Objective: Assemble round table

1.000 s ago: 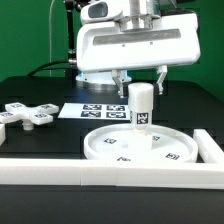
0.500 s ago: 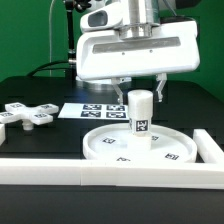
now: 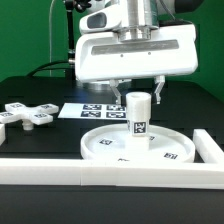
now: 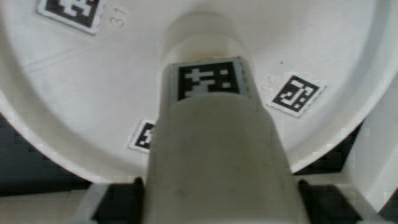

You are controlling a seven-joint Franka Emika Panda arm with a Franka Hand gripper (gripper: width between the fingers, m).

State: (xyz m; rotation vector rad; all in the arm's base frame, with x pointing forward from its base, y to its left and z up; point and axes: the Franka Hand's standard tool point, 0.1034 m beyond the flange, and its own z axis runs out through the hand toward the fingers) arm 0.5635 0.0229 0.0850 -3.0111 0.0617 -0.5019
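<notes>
The white cylindrical post (image 3: 139,118) stands upright over the middle of the large rimmed disc (image 3: 108,149), its marker facing the camera. My gripper (image 3: 140,94) comes down from above and is shut on the post's upper end, one finger on each side. In the wrist view the post (image 4: 214,140) runs down the middle between the dark fingers (image 4: 125,198) of my gripper (image 4: 222,200), with the disc (image 4: 98,90) and its markers beneath. The post's foot is at the disc's surface; I cannot tell whether it is seated. The cross-shaped piece (image 3: 25,116) lies on the table at the exterior view's left.
The marker board (image 3: 92,111) lies flat behind the disc. A long white border rail (image 3: 100,173) runs along the front, and another rail (image 3: 209,148) stands at the exterior view's right of the disc.
My gripper and the post have moved down together toward the disc. The disc has shifted slightly to the exterior view's left; the cross-shaped piece has not moved.
</notes>
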